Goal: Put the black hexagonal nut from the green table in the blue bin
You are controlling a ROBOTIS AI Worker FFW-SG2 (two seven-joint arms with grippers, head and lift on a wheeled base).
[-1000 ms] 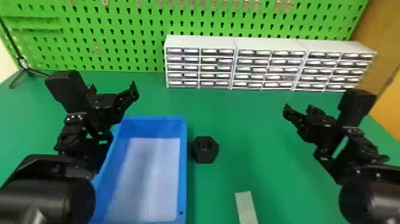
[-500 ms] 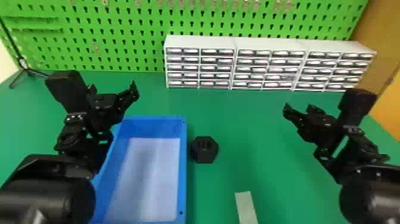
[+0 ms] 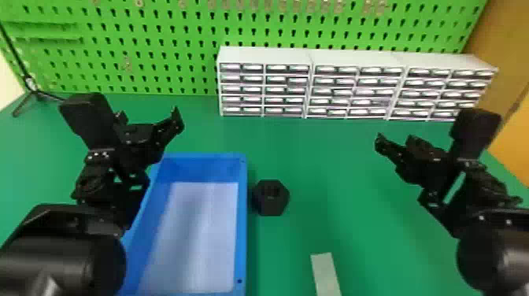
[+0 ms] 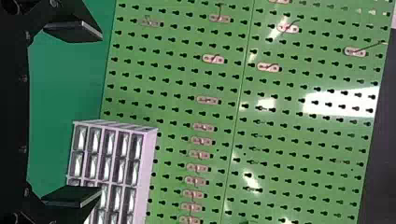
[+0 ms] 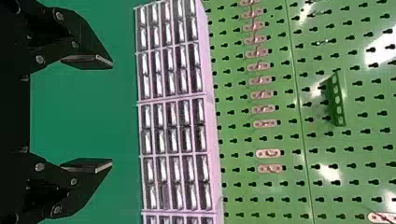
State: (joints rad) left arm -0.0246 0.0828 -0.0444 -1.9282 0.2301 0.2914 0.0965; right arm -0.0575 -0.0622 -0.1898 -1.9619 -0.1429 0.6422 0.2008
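Nearest first: at the near edge of the head view, a pale flat strip [image 3: 326, 275] lay on the green table [image 3: 374, 244], its long axis running mostly away from the robot. Left of it stood the open blue bin [image 3: 242, 240], rectangular, longer near-to-far than across, with a pale floor.

The black hexagonal nut [image 3: 271, 197] sat on the table just right of the bin's right wall, outside the bin and beyond the strip. Orientation: one corner pointed left toward the bin, the opposite corner right; flat edges faced near and far. Its outline measured by eye about as wide as deep, so its long axis could not be told. Dark slot-like marks showed on top.

The left gripper [image 3: 148, 118] hung by the bin's far left corner, the right gripper [image 3: 394, 138] well to the right of the nut. Claw state, left wrist view: left gripper [image 4: 100, 114] released, fingers wide apart, holding nothing. Right wrist view: right gripper [image 5: 112, 114] likewise spread and unloaded.

Farther back, white drawer units [image 3: 263, 88] stood in a row, and a black tripod [image 3: 33, 91] at far left. Behind rose a green pegboard [image 3: 157, 47] with small hooks.
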